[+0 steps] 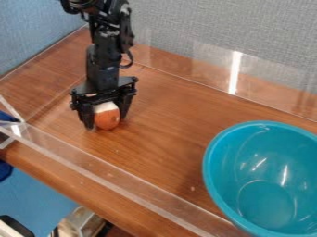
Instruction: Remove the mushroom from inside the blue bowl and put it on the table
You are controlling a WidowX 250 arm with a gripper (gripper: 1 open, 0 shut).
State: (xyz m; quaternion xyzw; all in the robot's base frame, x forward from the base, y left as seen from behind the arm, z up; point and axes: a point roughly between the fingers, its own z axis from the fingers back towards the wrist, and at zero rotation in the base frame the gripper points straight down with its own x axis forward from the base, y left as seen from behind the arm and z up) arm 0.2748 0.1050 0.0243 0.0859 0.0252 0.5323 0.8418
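A grey-blue wall (pixel 235 28) with a fine, fabric-like texture fills the top of the view, running behind the whole work surface. In front of it lies the desk (pixel 186 120), brown wood grain with a reddish tone, lit evenly from above so that soft pale glare spreads across its far side. Low clear acrylic walls (pixel 111 180) edge it (their rims catch the light as thin white lines), one along the near side and another along the back, where an upright panel (pixel 266 74) stands before the wall. Below the near edge the floor area is dim and cluttered; what sits there is too blurred to name.
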